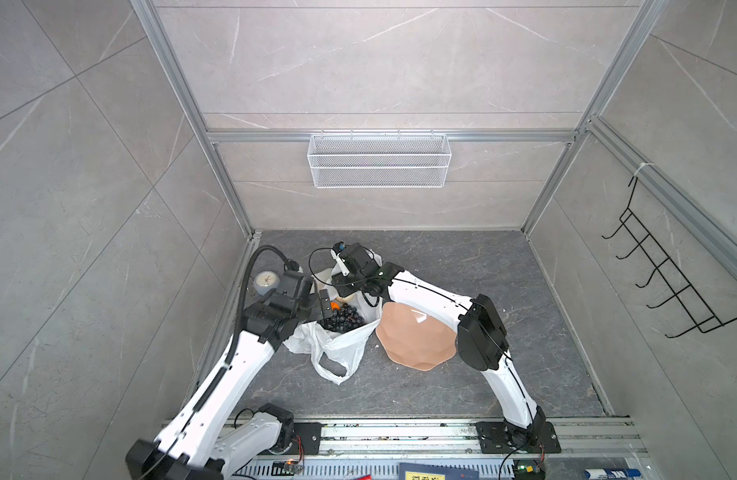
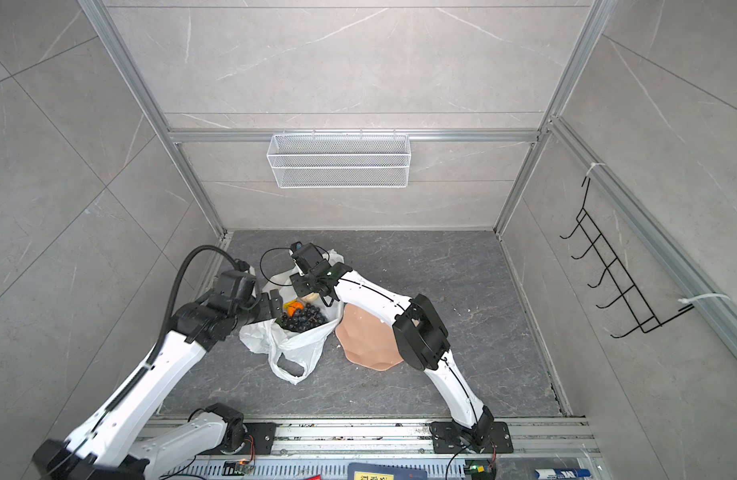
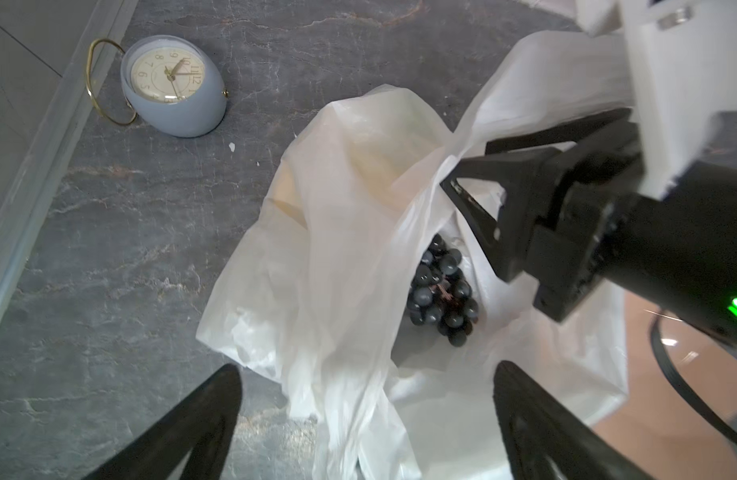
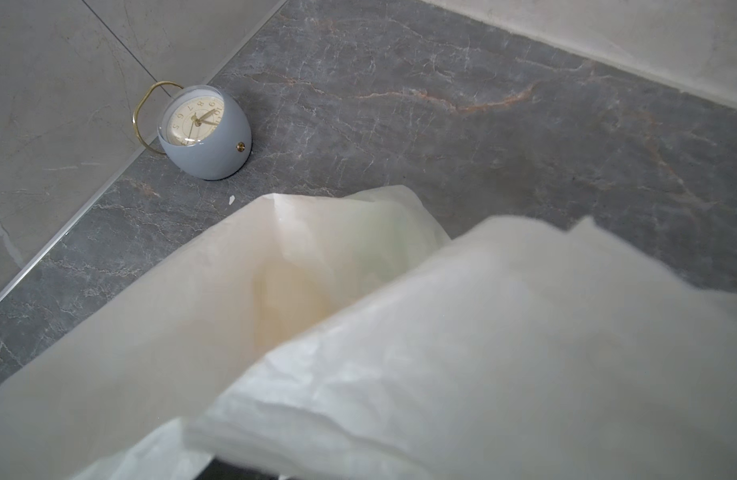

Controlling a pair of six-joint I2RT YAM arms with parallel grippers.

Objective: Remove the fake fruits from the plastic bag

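The left gripper [image 3: 366, 368] gapes just beside the dark plastic grape bunch [image 3: 441, 291] inside the crinkly translucent white plastic bag [image 3: 337, 208], the right gripper's [image 3: 468, 164] hold is unclear, and closing could pinch loose film instead.

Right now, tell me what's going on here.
A white plastic bag lies open on the tabletop. The left gripper hovers open over its mouth, above the grape bunch and an orange fruit inside. The right gripper reaches in from the far side; its grip is unclear. No fruit shows on the pink plate.
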